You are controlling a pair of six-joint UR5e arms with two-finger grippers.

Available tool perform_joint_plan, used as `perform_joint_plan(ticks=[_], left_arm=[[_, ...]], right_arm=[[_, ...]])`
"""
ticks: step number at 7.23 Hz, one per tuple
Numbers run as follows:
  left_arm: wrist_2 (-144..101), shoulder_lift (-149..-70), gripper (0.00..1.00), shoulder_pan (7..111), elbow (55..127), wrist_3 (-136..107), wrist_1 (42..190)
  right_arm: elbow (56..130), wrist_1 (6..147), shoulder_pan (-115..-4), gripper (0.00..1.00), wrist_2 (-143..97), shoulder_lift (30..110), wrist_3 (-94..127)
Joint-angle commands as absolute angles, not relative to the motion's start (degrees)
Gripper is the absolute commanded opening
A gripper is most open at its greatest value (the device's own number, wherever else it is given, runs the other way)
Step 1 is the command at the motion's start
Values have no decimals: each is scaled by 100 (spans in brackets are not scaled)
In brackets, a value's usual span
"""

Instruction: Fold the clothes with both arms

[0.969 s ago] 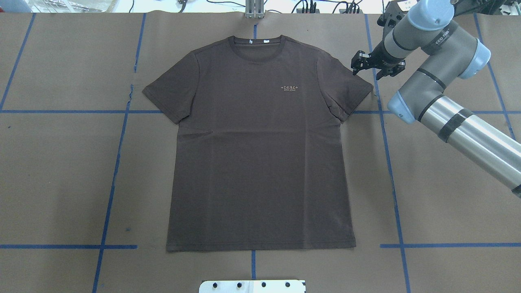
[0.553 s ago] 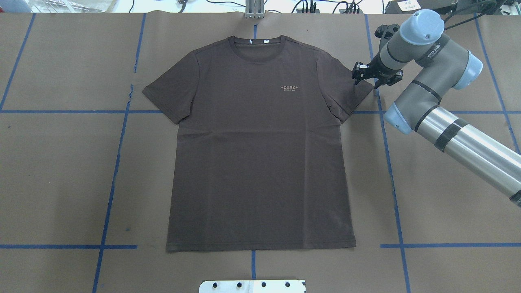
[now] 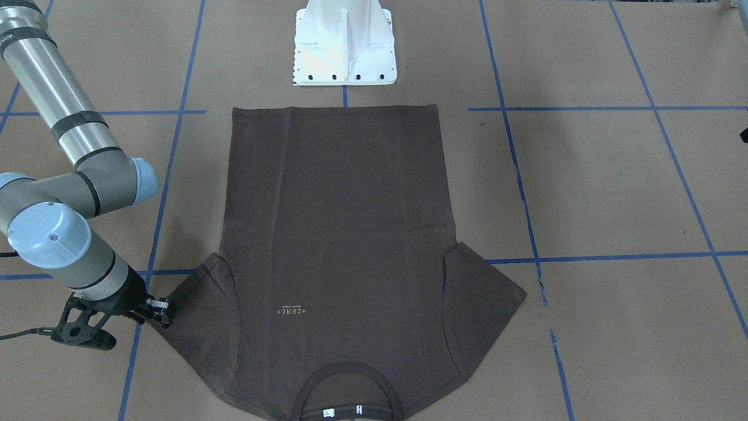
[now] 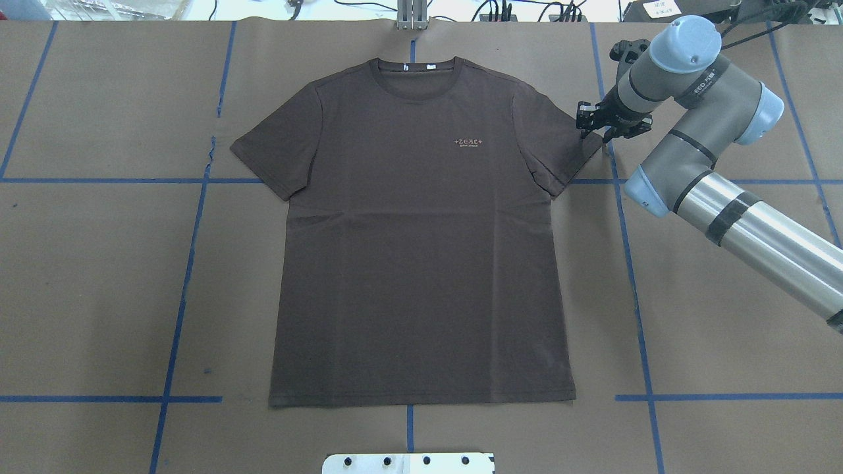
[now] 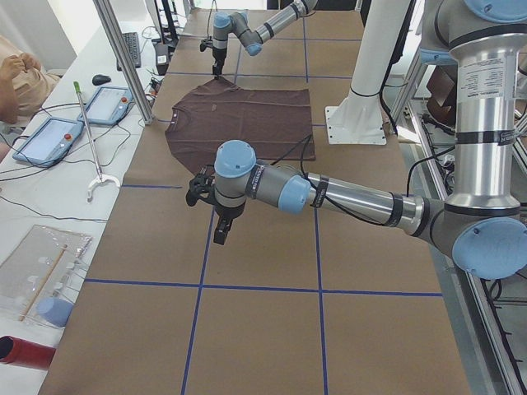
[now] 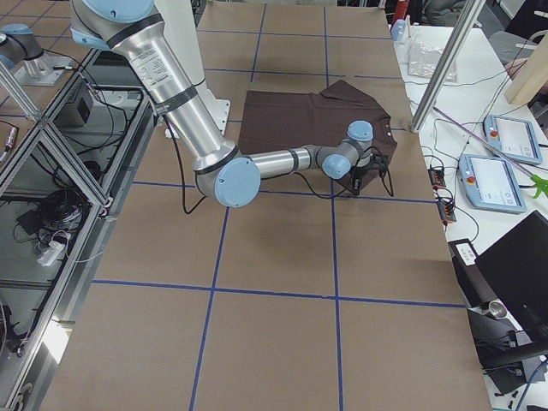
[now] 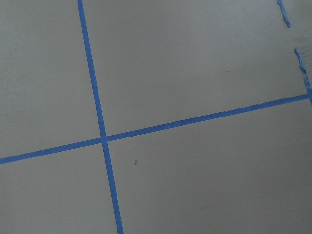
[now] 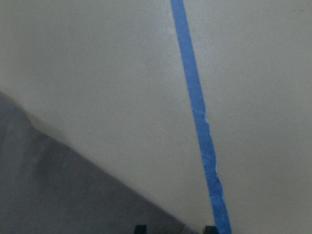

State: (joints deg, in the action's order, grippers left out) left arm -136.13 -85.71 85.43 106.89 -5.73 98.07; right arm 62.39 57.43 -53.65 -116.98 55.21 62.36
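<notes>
The dark brown T-shirt point(image 4: 421, 250) lies flat and face up on the brown paper, with its collar at the far side and its pale chest lettering point(image 4: 469, 142) showing. My right gripper point(image 4: 594, 131) is low at the tip of the shirt's right-hand sleeve, also seen in the front view point(image 3: 159, 313). Its jaws are open. In the right wrist view the fingertips point(image 8: 140, 228) straddle the sleeve edge point(image 8: 58, 195). My left gripper point(image 5: 222, 232) shows only in the exterior left view, above bare paper well clear of the shirt. I cannot tell whether it is open or shut.
The white bolted pedestal base point(image 3: 345, 41) stands just in front of the shirt's hem. Blue tape lines point(image 4: 178, 296) grid the paper. Past the table's far edge are tablets point(image 5: 49, 136), cables and a metal post point(image 5: 123, 58).
My right gripper has moved down and slightly inward onto the sleeve tip, and its jaws look a little narrower. The shirt has not moved.
</notes>
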Motion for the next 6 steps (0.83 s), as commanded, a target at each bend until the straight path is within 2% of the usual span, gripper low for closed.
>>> perform_joint_plan(ticks=[1,4,6], left_arm=[[-13606,-8587,100,8543,10696,-580,9791],[-13605,-8648,100,8543,10696,-580,9782],[-13614,-8657,100,8543,10696,-589,9782]], right_arm=[[6240,5739,-5370,0,-11698,5554,6240],[6267,5801,-5291,0,-11698,4977,7064],[6232,6299,-4845,0,-11324,4336,7907]])
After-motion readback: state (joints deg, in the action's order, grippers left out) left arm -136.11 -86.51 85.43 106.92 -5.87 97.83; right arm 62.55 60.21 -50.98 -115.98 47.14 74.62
